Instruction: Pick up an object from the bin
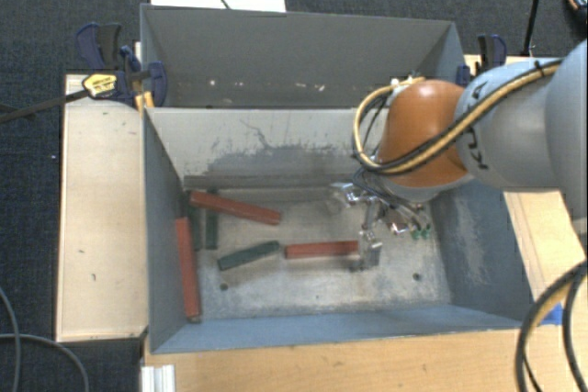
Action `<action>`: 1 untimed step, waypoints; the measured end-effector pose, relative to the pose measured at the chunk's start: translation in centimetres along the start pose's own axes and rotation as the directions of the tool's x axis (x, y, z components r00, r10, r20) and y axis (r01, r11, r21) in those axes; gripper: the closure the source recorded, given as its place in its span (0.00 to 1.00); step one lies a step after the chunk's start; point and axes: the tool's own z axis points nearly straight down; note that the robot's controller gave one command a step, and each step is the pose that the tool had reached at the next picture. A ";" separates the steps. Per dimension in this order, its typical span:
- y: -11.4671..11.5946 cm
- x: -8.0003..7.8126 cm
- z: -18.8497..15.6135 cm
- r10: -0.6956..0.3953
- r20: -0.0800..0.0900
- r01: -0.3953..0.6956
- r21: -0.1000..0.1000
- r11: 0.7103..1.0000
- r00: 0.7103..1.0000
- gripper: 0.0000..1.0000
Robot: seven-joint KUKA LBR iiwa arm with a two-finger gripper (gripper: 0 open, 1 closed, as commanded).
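Grey metal bin point(294, 60), its floor scuffed, lies below me. My gripper point(369, 254) sits low at the right end of a red stick point(317, 249) lying mid-floor; I cannot tell whether it is open or closed. Just left lies a green stick point(248, 255). Farther left are a second red stick point(235, 207), a short green stick point(209, 230), and a long red stick point(188, 273) along the left wall.

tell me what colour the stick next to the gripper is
Reddish-brown, clearest in the camera view: the stick lies flat beside the gripper.
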 end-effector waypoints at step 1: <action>5.1 -3.3 -8.2 -0.058 0.017 0.058 0.002 0.998 0.998 0.00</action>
